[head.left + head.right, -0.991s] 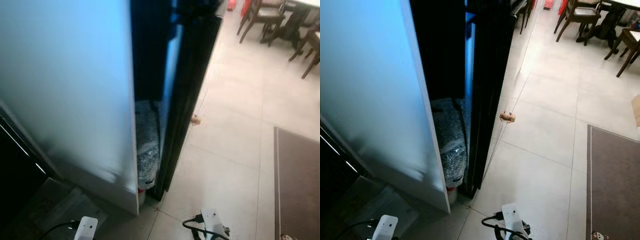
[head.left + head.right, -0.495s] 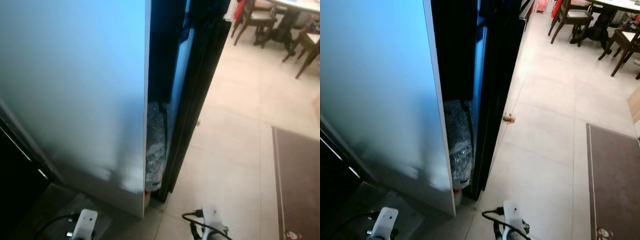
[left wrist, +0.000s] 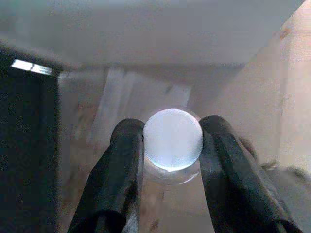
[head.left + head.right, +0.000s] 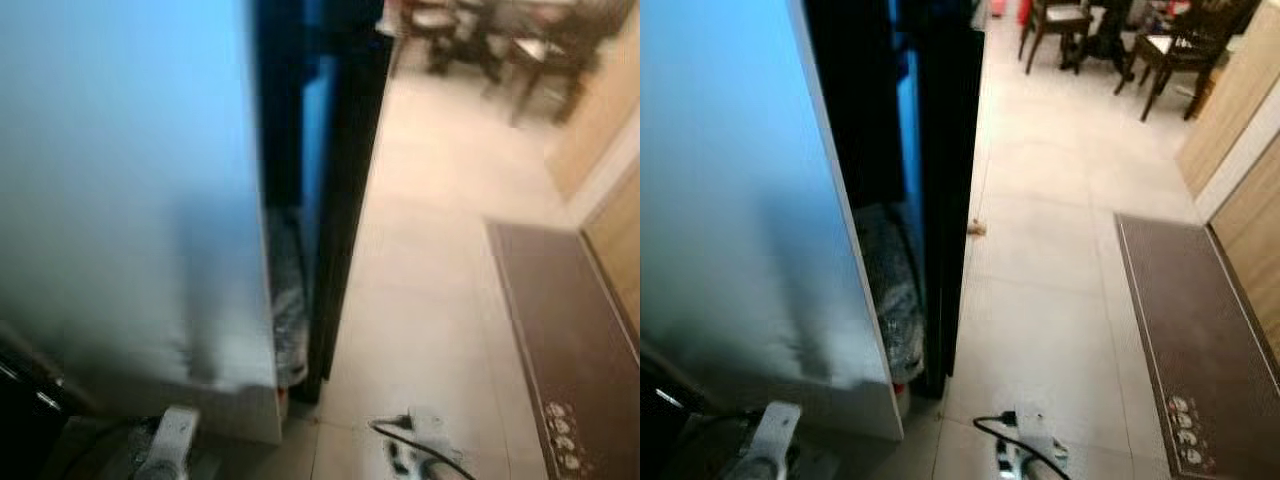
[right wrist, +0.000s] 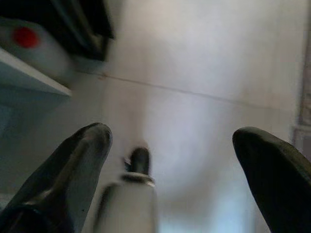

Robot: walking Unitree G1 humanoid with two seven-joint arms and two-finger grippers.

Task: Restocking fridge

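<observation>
Your left claw (image 3: 171, 160) is clamped on a bottle (image 3: 172, 141) just below its white cap, one black finger (image 3: 121, 165) pressed on each side of the neck; the bottle hangs low over the floor beside the fridge door. Your right claw (image 5: 170, 160) has its fingers spread wide apart with nothing between them, pointing down at the pale tile floor (image 4: 1060, 250). The fridge door (image 4: 730, 200), a big white-blue panel, stands open on your left, with the dark fridge body (image 4: 940, 150) next to it. In the gap between door and body you see a crinkly plastic-wrapped bundle (image 4: 890, 290) low down. A dark rug (image 4: 1180, 330) lies on the floor to your right, chairs (image 4: 1160, 60) further back. The head views are blurred.
</observation>
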